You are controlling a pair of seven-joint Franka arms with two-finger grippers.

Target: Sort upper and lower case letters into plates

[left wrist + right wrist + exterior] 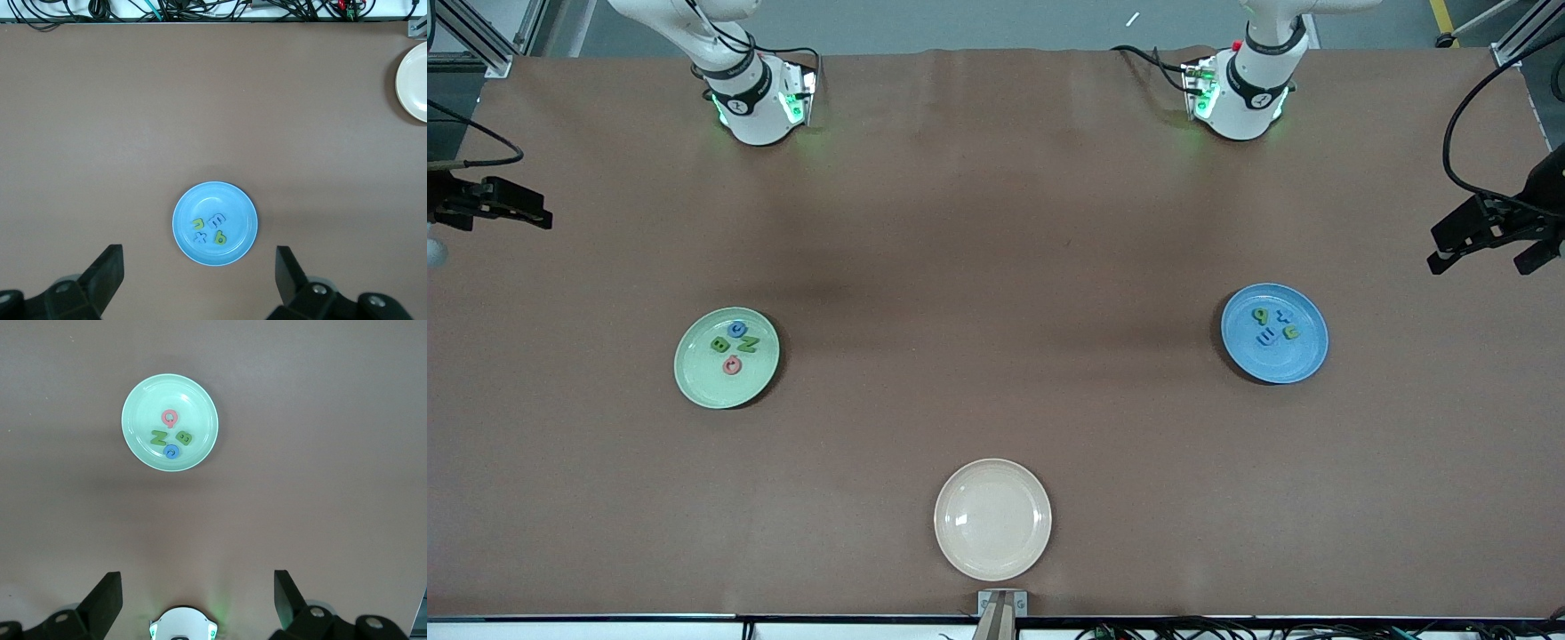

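Note:
The pale green plate (694, 373) lies toward the right arm's end of the table. It holds several foam letters: a blue one (737, 329), two green ones (719, 344) and a pink one (732, 364). The blue plate (1303, 356) lies toward the left arm's end and holds several green and blue letters (1266, 337). My left gripper (1480, 265) hangs open and empty high over its end of the table; in its wrist view the blue plate (243, 233) shows just ahead of the left gripper (199, 277). My right gripper (516, 206) hangs open and empty over its own end; its wrist view shows the green plate (200, 407) farther off from the right gripper (198, 593).
A cream-white plate (992, 520) with nothing on it lies near the table's front edge, midway between the two ends; it also shows in the left wrist view as the cream-white plate (417, 80). The arm bases (758, 102) (1240, 98) stand along the back edge. Cables (200, 10) run along the front edge.

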